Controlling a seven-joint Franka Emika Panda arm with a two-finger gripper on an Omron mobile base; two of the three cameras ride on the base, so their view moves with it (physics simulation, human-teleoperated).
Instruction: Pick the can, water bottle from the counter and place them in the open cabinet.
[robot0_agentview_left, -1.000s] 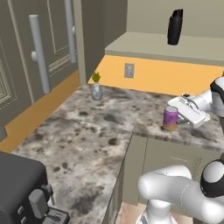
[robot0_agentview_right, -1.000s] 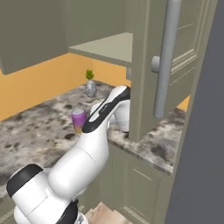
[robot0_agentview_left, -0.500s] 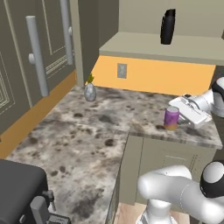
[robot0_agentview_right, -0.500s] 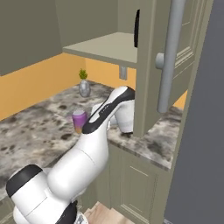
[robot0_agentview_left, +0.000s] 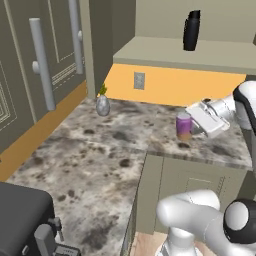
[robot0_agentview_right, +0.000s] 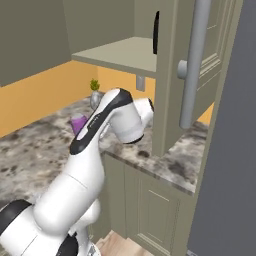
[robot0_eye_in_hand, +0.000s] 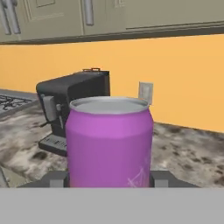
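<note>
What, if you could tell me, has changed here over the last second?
The base has shifted, so the whole scene slides across both base views. The pincer stays around the can, which has been lifted off the counter. The water bottle remains on the cabinet shelf.

One can (robot0_agentview_left: 184, 126), one water bottle (robot0_agentview_left: 191, 30)

The pincer holds the can (robot0_agentview_left: 184, 126) above the speckled counter, which carries a small vase (robot0_agentview_left: 102, 105) by the orange wall and what looks like a dark coffee machine (robot0_eye_in_hand: 72, 111). The cabinet (robot0_agentview_left: 150, 52) shelf holds the water bottle (robot0_agentview_left: 191, 31).
</note>
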